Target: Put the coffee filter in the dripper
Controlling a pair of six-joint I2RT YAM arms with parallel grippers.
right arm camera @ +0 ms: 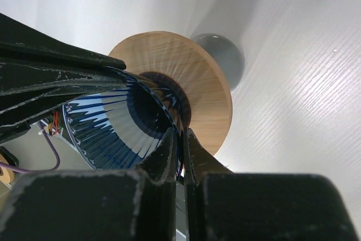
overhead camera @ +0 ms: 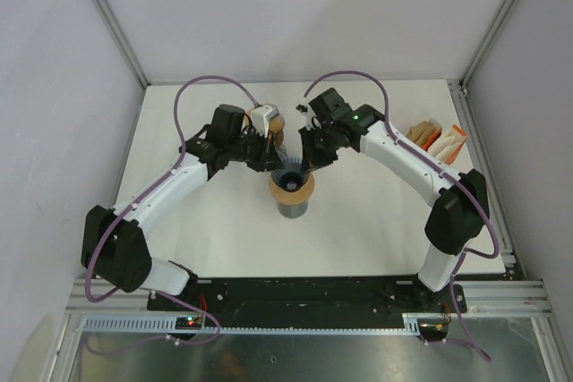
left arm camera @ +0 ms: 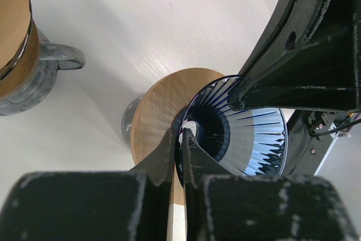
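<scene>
The dripper [overhead camera: 292, 187] is a ribbed blue glass cone [left arm camera: 254, 139] with a round wooden collar [right arm camera: 197, 83], and it sits on a grey cup [overhead camera: 292, 209] at mid-table. My left gripper [left arm camera: 181, 139] is shut on the cone's rim from the left [overhead camera: 276, 167]. Opposite it, my right gripper [right arm camera: 181, 134] is shut on the rim from the right [overhead camera: 309, 165]. Inside, the cone [right arm camera: 113, 128] shows its ribs and a dark round bottom with a pale spot. A small pile of flat brown, white and orange pieces [overhead camera: 439, 139], perhaps the coffee filter stock, lies at the table's right edge, too small to tell.
A second wooden-collared grey vessel with a handle [left arm camera: 22, 55] stands just behind the dripper, close to my left wrist [overhead camera: 273, 131]. Metal frame posts [overhead camera: 461, 87] rise at the table's back corners. A rail [overhead camera: 313, 292] runs along the near edge.
</scene>
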